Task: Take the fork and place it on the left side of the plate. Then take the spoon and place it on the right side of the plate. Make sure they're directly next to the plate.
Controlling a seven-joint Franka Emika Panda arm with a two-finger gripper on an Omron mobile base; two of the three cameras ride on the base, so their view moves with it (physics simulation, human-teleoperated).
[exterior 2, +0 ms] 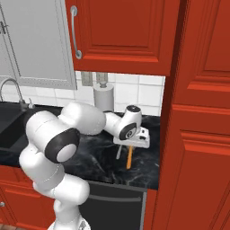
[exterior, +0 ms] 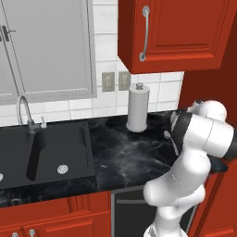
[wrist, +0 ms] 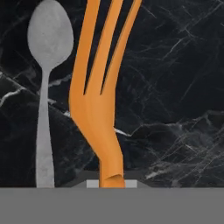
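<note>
Black marble counter (exterior 2: 99,157) under red cabinets (exterior 2: 130,31) — gripper (exterior 2: 130,150) clamped on fork (wrist: 98,109), beside spoon (wrist: 48,78).

Fork (wrist: 98,109): matt orange plastic look. Spoon (wrist: 47,65): dull grey metal. Counter (wrist: 175,87): glossy black veined marble.

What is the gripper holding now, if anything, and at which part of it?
The gripper is shut on the orange fork, gripping its handle, with the tines pointing away from the hand.
</note>
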